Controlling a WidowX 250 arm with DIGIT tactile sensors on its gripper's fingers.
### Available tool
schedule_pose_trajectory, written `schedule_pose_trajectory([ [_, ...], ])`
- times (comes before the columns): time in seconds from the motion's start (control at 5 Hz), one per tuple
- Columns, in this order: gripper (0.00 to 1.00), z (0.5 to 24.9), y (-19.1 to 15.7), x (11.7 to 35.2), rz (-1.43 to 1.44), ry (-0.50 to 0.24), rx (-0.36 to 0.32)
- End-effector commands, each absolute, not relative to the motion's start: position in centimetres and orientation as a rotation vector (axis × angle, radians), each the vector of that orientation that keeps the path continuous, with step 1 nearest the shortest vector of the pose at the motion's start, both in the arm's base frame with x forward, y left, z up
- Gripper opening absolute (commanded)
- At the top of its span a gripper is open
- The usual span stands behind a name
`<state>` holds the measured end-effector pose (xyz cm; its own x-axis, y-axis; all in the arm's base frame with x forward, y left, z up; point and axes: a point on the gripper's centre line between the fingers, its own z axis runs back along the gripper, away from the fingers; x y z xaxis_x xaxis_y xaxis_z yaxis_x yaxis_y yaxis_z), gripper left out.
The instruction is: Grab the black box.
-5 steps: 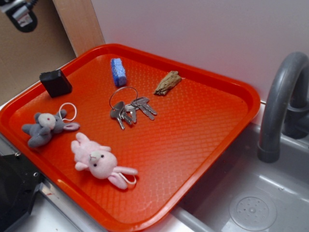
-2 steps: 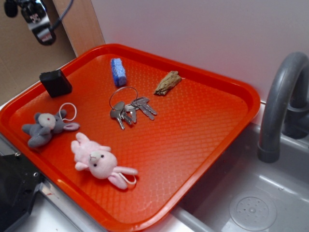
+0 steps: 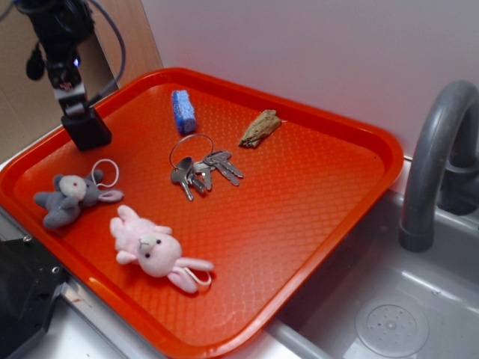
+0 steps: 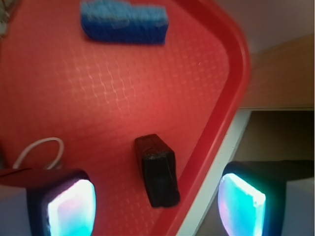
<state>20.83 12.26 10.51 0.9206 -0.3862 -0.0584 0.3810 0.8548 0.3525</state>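
The black box (image 3: 87,129) is a small matte black block on the red tray (image 3: 314,187), close to its far left rim. In the wrist view the black box (image 4: 158,170) lies below and between my two glowing fingers, next to the tray's raised edge. My gripper (image 3: 71,101) hangs right above the box, open, with nothing between its pads. In the wrist view my gripper (image 4: 156,209) is spread wide; the left pad (image 4: 69,209) is over the tray and the right pad (image 4: 241,204) is beyond the rim.
On the tray lie a blue block (image 3: 183,111), a bunch of keys (image 3: 198,168), a brown scrap (image 3: 260,128), a grey plush mouse (image 3: 67,197) and a pink plush bunny (image 3: 153,250). A grey tap (image 3: 438,161) and sink (image 3: 389,325) stand at right. A wooden post (image 3: 123,37) rises behind.
My gripper has come down from the top left corner and to the right, and now sits just over the black box. Nothing on the tray has moved.
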Motion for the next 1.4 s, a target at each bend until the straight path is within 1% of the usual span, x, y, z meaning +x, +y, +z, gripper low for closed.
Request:
schedule_pose_trajectory([
  [0.0, 1.00, 7.4, 14.4, 21.1, -0.376, -0.001, 0.384],
  [0.2, 1.00, 5.9, 15.3, 20.8, -0.381, 0.060, 0.418],
  [0.4, 1.00, 4.4, 15.7, 20.4, -0.370, 0.096, 0.382],
  [0.6, 0.00, 5.0, 15.6, 20.1, -0.347, 0.085, 0.379],
  [0.8, 0.00, 6.9, 15.2, 20.1, -0.304, 0.055, 0.341],
  [1.0, 0.00, 9.4, 14.1, 20.6, -0.218, 0.024, 0.319],
  [1.2, 0.00, 11.7, 10.7, 21.8, -0.082, -0.001, 0.317],
])
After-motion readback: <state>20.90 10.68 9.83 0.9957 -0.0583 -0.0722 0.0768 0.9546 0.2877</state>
